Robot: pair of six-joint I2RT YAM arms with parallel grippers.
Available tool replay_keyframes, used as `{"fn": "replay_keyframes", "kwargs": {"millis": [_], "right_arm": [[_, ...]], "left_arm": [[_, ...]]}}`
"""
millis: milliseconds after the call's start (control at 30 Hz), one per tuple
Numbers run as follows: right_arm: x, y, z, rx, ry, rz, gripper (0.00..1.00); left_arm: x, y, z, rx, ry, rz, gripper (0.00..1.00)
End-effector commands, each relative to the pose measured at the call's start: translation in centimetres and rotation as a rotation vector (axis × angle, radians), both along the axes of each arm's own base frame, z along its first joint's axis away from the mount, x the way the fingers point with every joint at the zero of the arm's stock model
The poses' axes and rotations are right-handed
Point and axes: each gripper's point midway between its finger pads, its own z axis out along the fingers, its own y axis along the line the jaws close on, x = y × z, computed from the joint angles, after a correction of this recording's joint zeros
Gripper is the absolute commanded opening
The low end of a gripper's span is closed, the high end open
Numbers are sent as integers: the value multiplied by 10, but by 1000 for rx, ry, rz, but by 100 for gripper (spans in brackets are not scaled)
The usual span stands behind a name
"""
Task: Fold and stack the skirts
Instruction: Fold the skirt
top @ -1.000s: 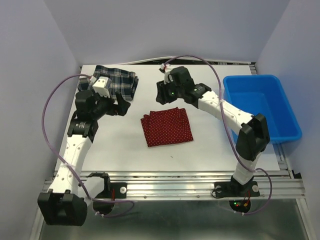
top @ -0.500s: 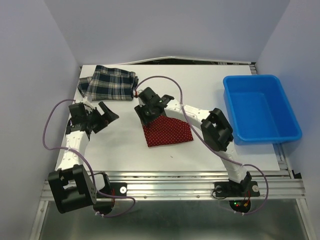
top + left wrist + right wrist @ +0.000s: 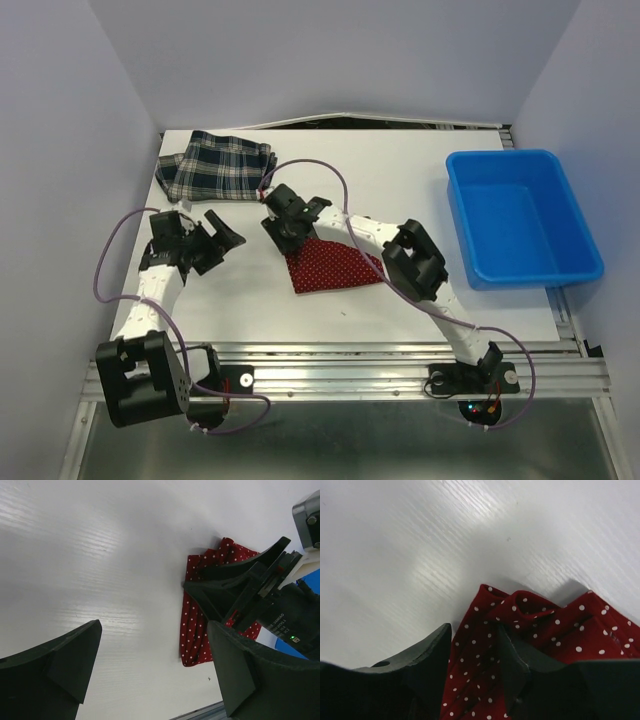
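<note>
Right wrist view: the red skirt (image 3: pixel 545 630) lies folded mid-desk, its bunched corner between the half-parted jaws of the right end effector (image 3: pixel 472 630); whether they pinch it, I cannot tell. A second ago that arm hung clear at the far edge. The plaid skirt (image 3: pixel 218 166) sits folded at the far left. The left end effector (image 3: pixel 222 231), released wide, has drawn back from it. Likely stacking comes next.
</note>
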Motion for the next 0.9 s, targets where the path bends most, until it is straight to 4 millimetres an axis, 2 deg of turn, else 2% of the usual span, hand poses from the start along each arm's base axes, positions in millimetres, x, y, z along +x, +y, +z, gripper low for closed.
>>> {"fn": "replay_keyframes", "kwargs": {"millis": [0, 67, 100, 133, 200, 233, 333, 367, 467, 500, 700, 767, 867], "right_arm": [[10, 6, -8, -40, -51, 0, 46], [13, 3, -19, -70, -58, -8, 37], [13, 2, -22, -79, -57, -9, 29], [14, 1, -25, -87, -60, -12, 14], [14, 6, -20, -69, -56, 2, 1], [14, 8, -17, -60, -53, 9, 1], [19, 16, 8, -15, -82, 3, 1], [18, 21, 24, 24, -85, 5, 1], [26, 20, 44, 77, -83, -15, 1], [25, 21, 53, 96, -87, -16, 1], [23, 22, 73, 132, -93, -24, 1], [28, 18, 76, 133, -98, -37, 1], [32, 17, 83, 151, -102, -45, 1]], "left_arm": [[1, -7, 5, 2, 17, 21, 99], [0, -15, 5, -8, 40, 10, 99], [-1, -18, 4, -10, 47, 3, 99], [-3, -27, 2, -19, 57, -22, 99], [-8, -45, -3, -73, 55, -94, 97], [-9, -49, -4, -81, 50, -120, 97], [-9, -69, -4, -123, 10, -209, 97], [-5, -75, 1, -135, -28, -243, 97], [7, -75, 1, -109, -78, -257, 97], [3, -86, -7, -120, -55, -291, 95], [11, -106, -25, -180, -48, -366, 97], [11, -119, -26, -186, -45, -407, 97], [16, -125, -32, -165, -34, -402, 97]]}}
